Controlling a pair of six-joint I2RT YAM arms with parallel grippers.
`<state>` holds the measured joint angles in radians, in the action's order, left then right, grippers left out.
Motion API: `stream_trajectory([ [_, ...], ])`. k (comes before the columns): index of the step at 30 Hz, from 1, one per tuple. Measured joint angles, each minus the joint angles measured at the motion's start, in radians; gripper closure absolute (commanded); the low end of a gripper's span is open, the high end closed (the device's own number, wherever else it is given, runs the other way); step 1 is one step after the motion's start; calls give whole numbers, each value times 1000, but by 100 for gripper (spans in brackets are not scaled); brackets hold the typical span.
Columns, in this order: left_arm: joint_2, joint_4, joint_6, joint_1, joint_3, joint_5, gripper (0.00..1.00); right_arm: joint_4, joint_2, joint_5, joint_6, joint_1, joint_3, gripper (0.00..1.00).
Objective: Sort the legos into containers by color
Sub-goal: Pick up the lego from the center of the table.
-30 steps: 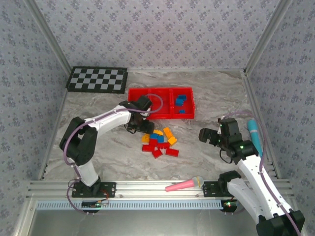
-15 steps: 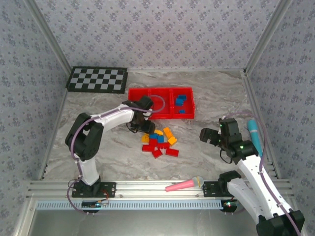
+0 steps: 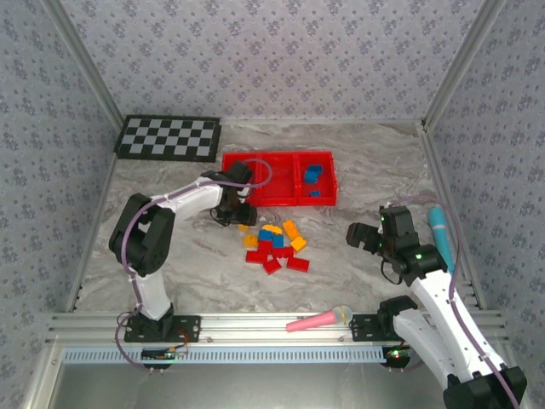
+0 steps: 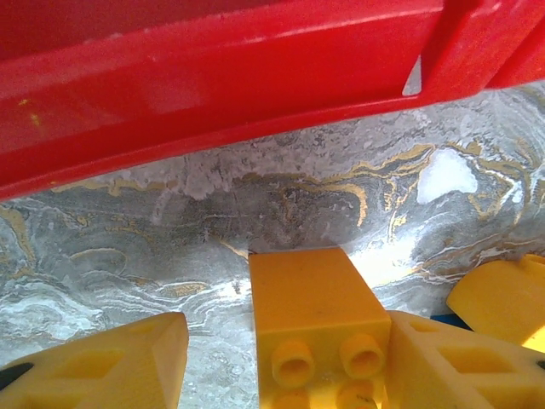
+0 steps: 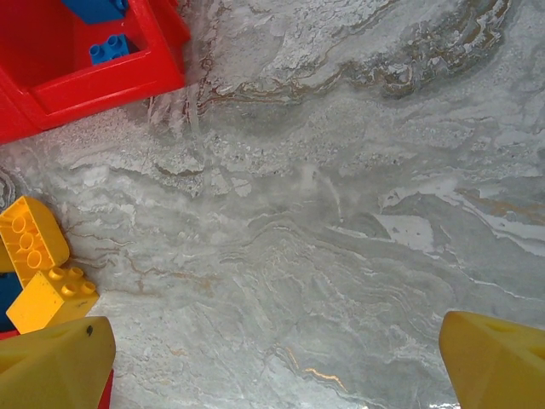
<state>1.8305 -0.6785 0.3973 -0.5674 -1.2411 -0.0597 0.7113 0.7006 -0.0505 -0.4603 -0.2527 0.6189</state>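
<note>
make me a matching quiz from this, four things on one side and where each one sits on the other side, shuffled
Things
1. checkerboard
2. blue bricks
3. pink microphone toy
4. orange-yellow brick nearest the red tray

Places
A. between the fingers of the left gripper
B. far left corner of the table
C. right-hand compartment of the tray
D. near edge, beside the metal rail

Pairs: 1-B, 2-C, 3-D, 4-A
</note>
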Motion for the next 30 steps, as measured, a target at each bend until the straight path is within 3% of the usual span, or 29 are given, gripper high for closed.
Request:
stream_trajectory([
  [21, -44, 59, 73, 0, 91, 10, 70, 0, -12, -6, -4, 0, -1, 0],
  [30, -212, -34, 73, -2, 30, 77, 68, 1, -13, -6, -4, 0, -1, 1],
])
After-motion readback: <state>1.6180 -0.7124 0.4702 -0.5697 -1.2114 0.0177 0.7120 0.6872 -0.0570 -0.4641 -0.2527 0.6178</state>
